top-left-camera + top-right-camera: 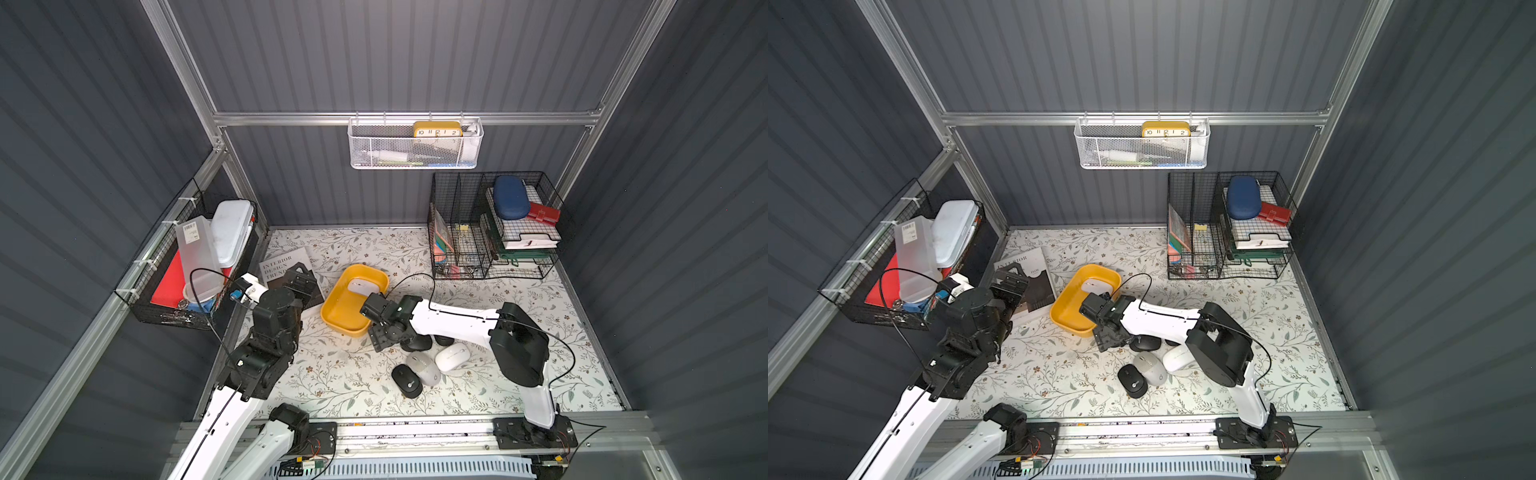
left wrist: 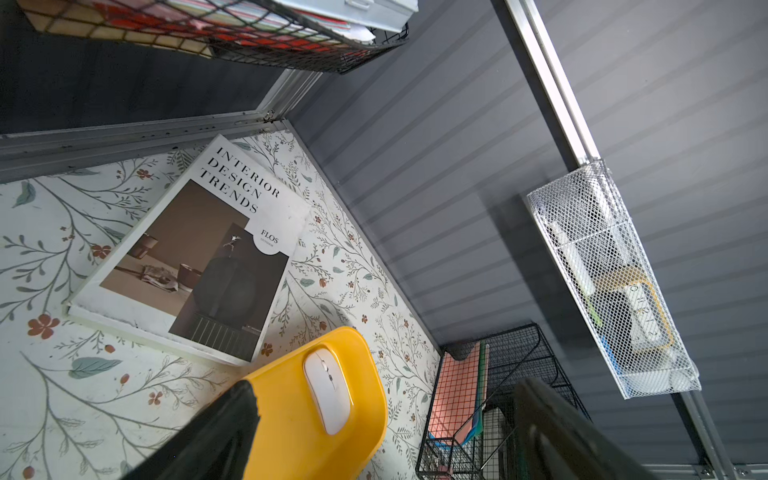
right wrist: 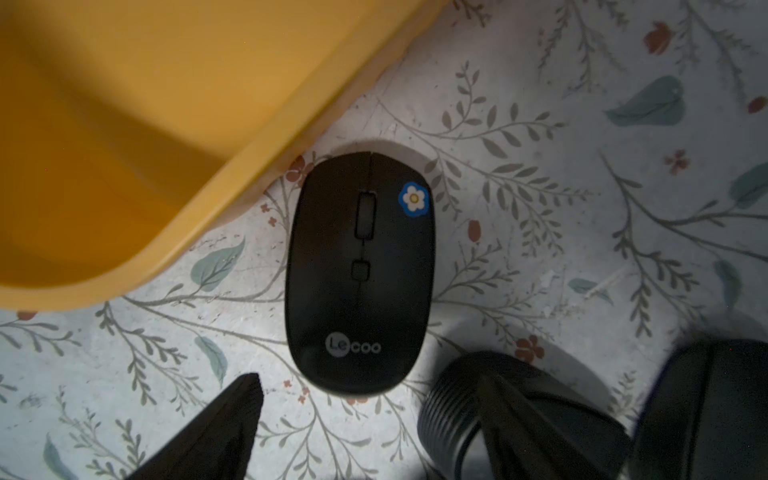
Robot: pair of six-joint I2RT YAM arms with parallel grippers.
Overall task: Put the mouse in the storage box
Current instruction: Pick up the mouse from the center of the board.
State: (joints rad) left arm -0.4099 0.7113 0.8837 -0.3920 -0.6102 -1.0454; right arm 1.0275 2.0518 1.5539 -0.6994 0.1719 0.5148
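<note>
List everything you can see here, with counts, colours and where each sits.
storage box: one, yellow, middle of table
white mice: two; one in storage box, another on table
black mice: at least three, on table near storage box
grey mouse: one, among those mice
magazine: one, white-brown, back left
mesh basket: one, white, back rail, holding yellow clock
wire organiser: one, black, back right
wire basket: one, black, left wall
left gripper: open, black, above magazine
right gripper: open, black, over a black mouse

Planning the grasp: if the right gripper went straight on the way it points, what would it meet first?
Most likely the black mouse, lying just ahead of the right gripper beside the storage box; depth is unclear.
</note>
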